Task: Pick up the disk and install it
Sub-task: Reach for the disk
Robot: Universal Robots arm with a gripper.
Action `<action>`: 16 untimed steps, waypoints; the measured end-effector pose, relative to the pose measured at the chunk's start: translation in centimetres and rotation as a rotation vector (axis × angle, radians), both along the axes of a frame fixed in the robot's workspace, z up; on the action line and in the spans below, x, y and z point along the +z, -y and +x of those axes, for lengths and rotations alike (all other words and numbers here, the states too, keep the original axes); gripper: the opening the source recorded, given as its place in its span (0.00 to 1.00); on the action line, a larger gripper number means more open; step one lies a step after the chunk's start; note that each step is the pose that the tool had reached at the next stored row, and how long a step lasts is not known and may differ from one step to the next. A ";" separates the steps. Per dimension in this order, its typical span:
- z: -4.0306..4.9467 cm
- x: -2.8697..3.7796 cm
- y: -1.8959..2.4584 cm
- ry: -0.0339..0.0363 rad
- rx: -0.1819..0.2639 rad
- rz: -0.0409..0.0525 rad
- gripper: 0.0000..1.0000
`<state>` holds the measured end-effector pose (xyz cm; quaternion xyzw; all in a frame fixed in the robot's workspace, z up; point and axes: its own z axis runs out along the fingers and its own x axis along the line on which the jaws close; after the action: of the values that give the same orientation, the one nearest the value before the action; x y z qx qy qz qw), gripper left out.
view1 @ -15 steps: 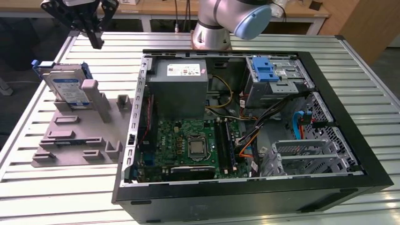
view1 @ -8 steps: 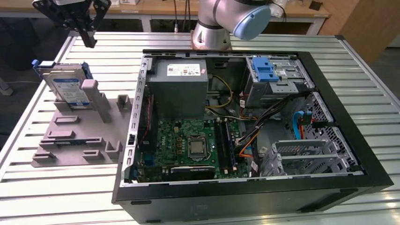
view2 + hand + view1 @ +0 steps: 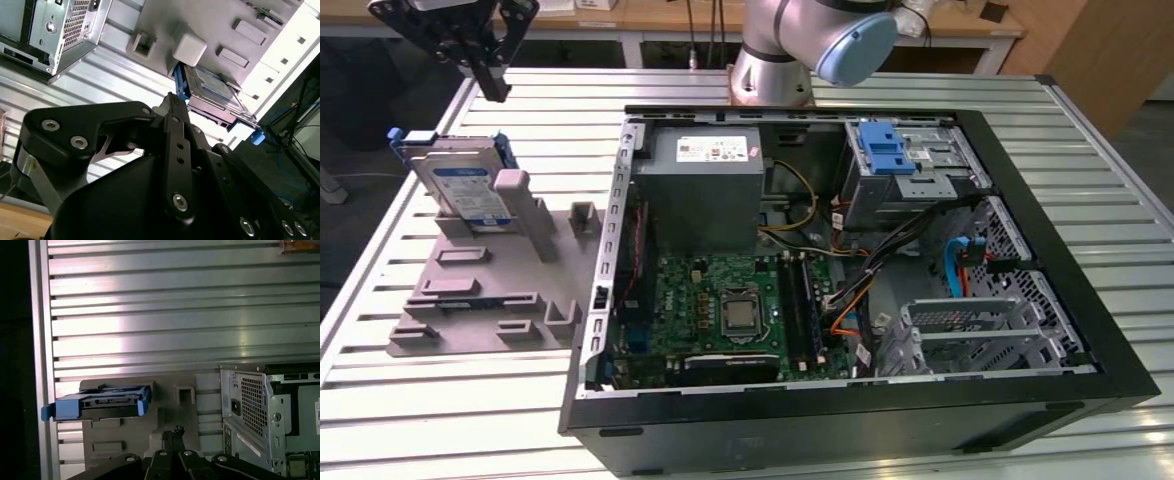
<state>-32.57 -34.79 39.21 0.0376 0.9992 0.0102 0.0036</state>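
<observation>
Long silver metal slats make up the worktop [image 3: 414, 410], and all the things sit on it. One flat silver disk with a blue-and-white label and a blue plastic frame round its edges [image 3: 458, 185] stands on its thin edge at the exterior view's left. It sits in a slot of one flat grey plastic stand [image 3: 467, 300] and leans on a little grey post [image 3: 514, 195]. I think it is stood up like that so its thin sides are free to be pinched from above. The stand has several more slots, and one holds a thin dark stick, while the others look empty.

The black jaws hang above the disk, near it but not touching. They look pressed together and they pinch nothing, so the disk is not picked up yet. They belong to one silver robot arm with a blue cap [image 3: 841, 45], which is fixed at the far side of the worktop.

Just beside the stand lies one big black computer case [image 3: 854, 415]. It lies on its side with the open side up, I think so the arm can reach in from the top. Inside I count one grey metal box with a white sticker [image 3: 704, 175], one green board [image 3: 707, 290] and one small blue plastic latch [image 3: 886, 150] on a silver metal cage [image 3: 934, 165]. The disk is outside the case, so it is not put in yet.
</observation>
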 end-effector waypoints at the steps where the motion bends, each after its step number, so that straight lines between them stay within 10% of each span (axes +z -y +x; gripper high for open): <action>1: -0.03 0.00 0.00 -0.0001 0.002 0.0001 0.11; 16: -3.44 -0.01 -0.02 -0.0003 0.005 0.0000 0.11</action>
<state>-36.01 -34.77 39.20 0.0351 0.9993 0.0103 0.0034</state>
